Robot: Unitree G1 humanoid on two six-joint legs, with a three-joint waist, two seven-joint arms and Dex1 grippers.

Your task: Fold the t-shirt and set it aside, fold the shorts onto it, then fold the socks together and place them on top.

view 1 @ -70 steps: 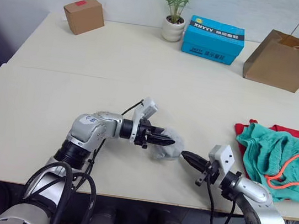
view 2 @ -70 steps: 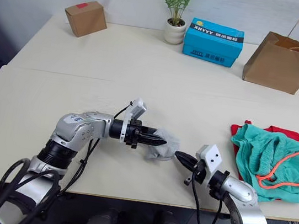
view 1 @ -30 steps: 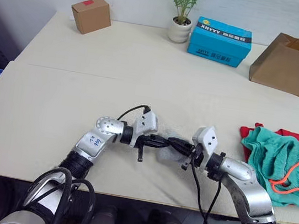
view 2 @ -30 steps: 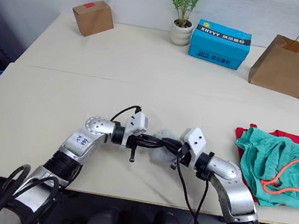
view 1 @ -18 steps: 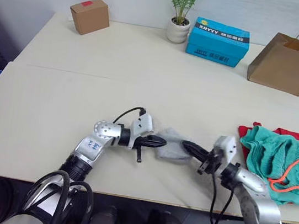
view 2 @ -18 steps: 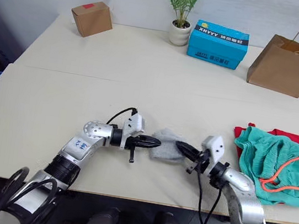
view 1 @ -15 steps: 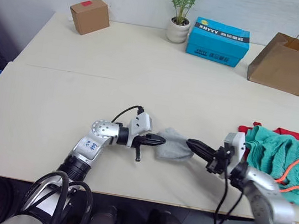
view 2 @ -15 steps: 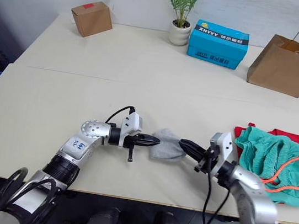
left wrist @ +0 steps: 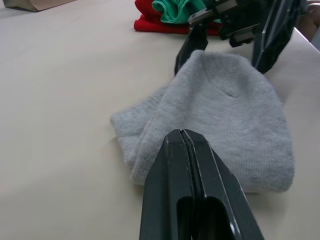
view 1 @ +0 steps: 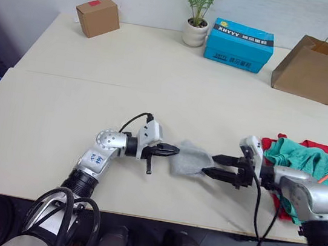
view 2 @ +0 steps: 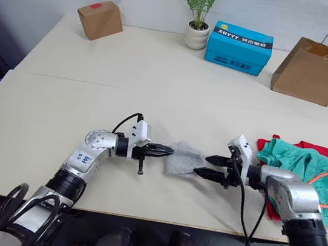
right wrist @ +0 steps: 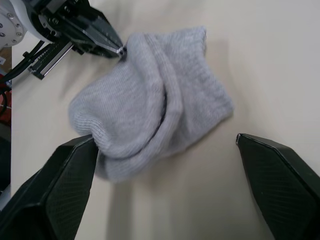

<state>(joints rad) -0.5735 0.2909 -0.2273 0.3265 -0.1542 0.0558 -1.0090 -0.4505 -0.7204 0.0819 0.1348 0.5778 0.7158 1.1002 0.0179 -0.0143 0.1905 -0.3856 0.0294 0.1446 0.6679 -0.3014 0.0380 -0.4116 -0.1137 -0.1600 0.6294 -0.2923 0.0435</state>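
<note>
Head views: the right claw point(view 1: 218, 166) has let go of the socks point(view 1: 190, 159) but is still at their edge, fingers spread wide. The folded grey bundle lies near the desk point(view 1: 62, 109) front edge; stacking remains.

Left wrist view: the left claw point(left wrist: 187, 145) is pinched on the socks' edge.

Right wrist view: two sock layers show.

Near the desk's right edge: one t-shirt point(view 1: 313, 145), one shorts point(view 1: 305, 160) on it.

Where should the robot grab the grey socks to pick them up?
Probably the rounded folded end of the socks, nearest the open right tool. The layers stack thickest there, so coming in level from the robot's right should catch both.
</note>
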